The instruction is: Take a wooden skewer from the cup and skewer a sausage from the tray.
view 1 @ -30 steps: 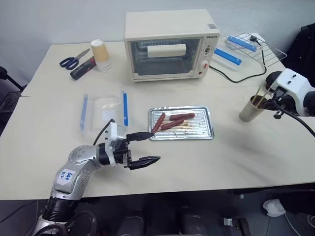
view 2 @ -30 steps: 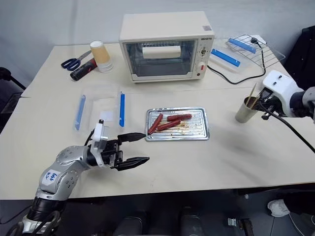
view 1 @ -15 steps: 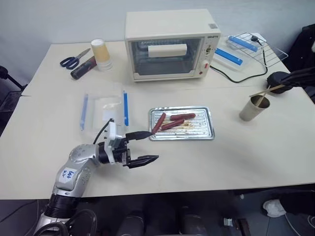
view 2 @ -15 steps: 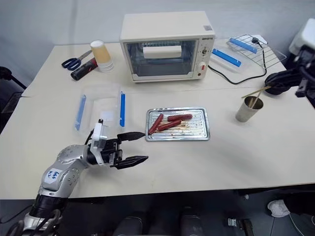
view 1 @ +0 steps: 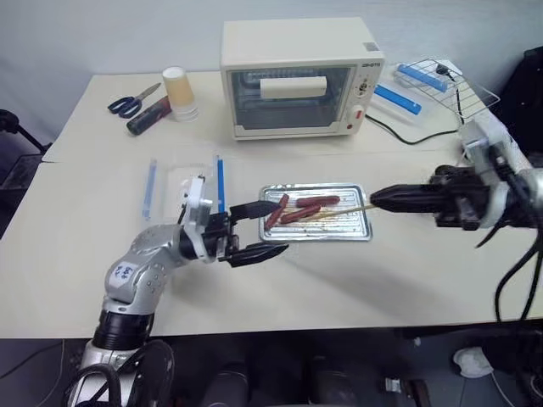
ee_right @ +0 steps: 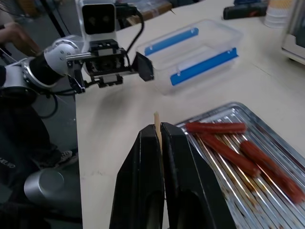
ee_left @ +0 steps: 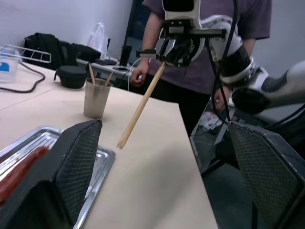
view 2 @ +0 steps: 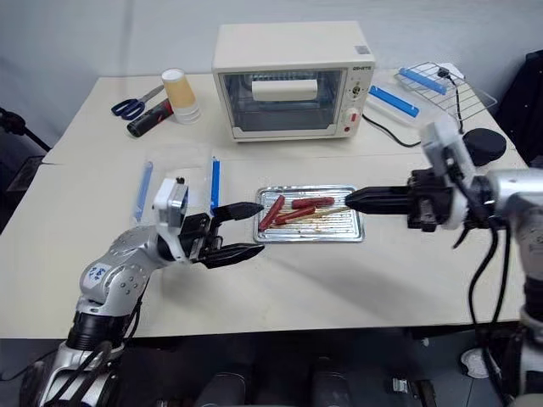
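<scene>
Wooden skewer (ee_left: 141,106): thin, straight, pale tan stick, one end pinched in the right gripper (view 2: 349,199), free end reaching out over the tray (view 2: 349,234) toward the sausages. Right gripper fingers (ee_right: 147,176) clamped tight on the stick w/ only a short tip showing past them in the right wrist view; arm held roughly level, pointing across the table toward the left arm. Sausages: three slim reddish-brown ones on the ridged tray bottom; nearest-left sausage (view 2: 272,211) lies angled by the tray's left end, the other two beside it toward mid-tray, one partly crossing another. Tray: shiny metal rect., rounded corners, greasy streaks, mid-table in front of the toaster oven (view 2: 293,80). Left gripper (view 2: 243,229) spread wide, nothing btwn fingers, hovering just at the tray's left edge, upper finger tip near the angled sausage; can't tell if touching. Cup (ee_left: 96,98): greyish-beige, upright on the table beyond the tray's far end in the left wrist view, a few more sticks standing in it. Clear box w/ blue clips (view 1: 182,182) left of tray. A person stands behind the table edge.
</scene>
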Controlling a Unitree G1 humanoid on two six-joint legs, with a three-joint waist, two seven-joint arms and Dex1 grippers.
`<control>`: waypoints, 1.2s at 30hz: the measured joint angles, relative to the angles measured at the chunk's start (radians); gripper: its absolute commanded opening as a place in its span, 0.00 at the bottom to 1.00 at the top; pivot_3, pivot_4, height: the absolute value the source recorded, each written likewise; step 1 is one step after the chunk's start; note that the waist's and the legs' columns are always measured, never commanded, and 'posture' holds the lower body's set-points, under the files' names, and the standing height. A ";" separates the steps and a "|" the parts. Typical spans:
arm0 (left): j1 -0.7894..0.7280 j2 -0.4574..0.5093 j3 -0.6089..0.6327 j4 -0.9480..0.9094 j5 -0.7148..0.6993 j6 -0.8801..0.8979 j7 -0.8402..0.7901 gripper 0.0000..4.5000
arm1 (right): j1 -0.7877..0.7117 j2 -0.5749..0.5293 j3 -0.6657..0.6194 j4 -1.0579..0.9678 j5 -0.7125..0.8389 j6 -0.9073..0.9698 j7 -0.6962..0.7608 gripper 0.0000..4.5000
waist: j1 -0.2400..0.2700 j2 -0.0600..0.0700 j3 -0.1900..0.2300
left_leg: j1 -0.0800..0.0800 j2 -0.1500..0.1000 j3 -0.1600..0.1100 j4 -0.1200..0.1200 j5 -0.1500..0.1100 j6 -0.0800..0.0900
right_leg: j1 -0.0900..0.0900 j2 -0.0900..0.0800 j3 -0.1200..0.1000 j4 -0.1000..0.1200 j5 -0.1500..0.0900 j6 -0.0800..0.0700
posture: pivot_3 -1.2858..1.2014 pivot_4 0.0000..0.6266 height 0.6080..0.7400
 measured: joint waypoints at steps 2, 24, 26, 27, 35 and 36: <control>-0.007 -0.012 -0.017 -0.015 -0.016 0.027 -0.001 1.00 | -0.003 0.041 0.003 -0.010 0.025 0.002 -0.039 0.01 | 0.000 0.000 0.000 | 0.000 0.000 0.000 0.000 0.000 0.000 | 0.000 0.000 0.000 0.000 0.000 0.000 | 0.52 0.24 1.00; -0.028 -0.102 -0.037 -0.010 -0.035 0.069 0.036 0.35 | 0.049 0.073 -0.011 -0.090 0.315 0.088 -0.233 0.00 | 0.002 0.000 0.000 | 0.000 0.000 0.000 0.000 0.000 0.000 | 0.001 0.000 0.000 0.000 0.000 0.000 | 0.52 0.24 1.00; -0.025 -0.102 -0.036 -0.011 -0.036 0.075 0.037 0.22 | 0.057 0.073 -0.011 -0.090 0.324 0.088 -0.247 0.00 | 0.001 0.000 0.000 | 0.000 0.000 0.000 0.000 0.000 0.000 | 0.001 0.000 0.000 0.000 0.000 0.000 | 0.52 0.24 1.00; -0.020 -0.105 -0.036 -0.011 -0.037 0.078 0.041 0.15 | 0.058 0.073 -0.011 -0.090 0.327 0.087 -0.250 0.00 | 0.001 0.000 0.000 | 0.000 0.000 0.000 0.000 0.000 0.000 | 0.001 0.001 0.000 0.000 0.000 0.000 | 0.52 0.24 1.00; -0.006 -0.109 -0.035 -0.020 -0.065 0.111 0.051 0.00 | 0.084 0.073 -0.009 -0.091 0.329 0.062 -0.266 0.00 | 0.002 0.000 0.000 | 0.000 0.000 0.000 0.000 0.000 0.000 | 0.001 0.001 0.000 0.000 0.000 0.000 | 0.52 0.24 1.00; -0.006 -0.108 -0.035 -0.022 -0.067 0.116 0.053 0.00 | 0.088 0.073 -0.009 -0.091 0.329 0.062 -0.265 0.00 | 0.002 0.000 0.000 | 0.000 0.000 0.000 0.000 0.000 0.000 | 0.001 0.001 0.000 0.000 0.000 0.000 | 0.52 0.24 1.00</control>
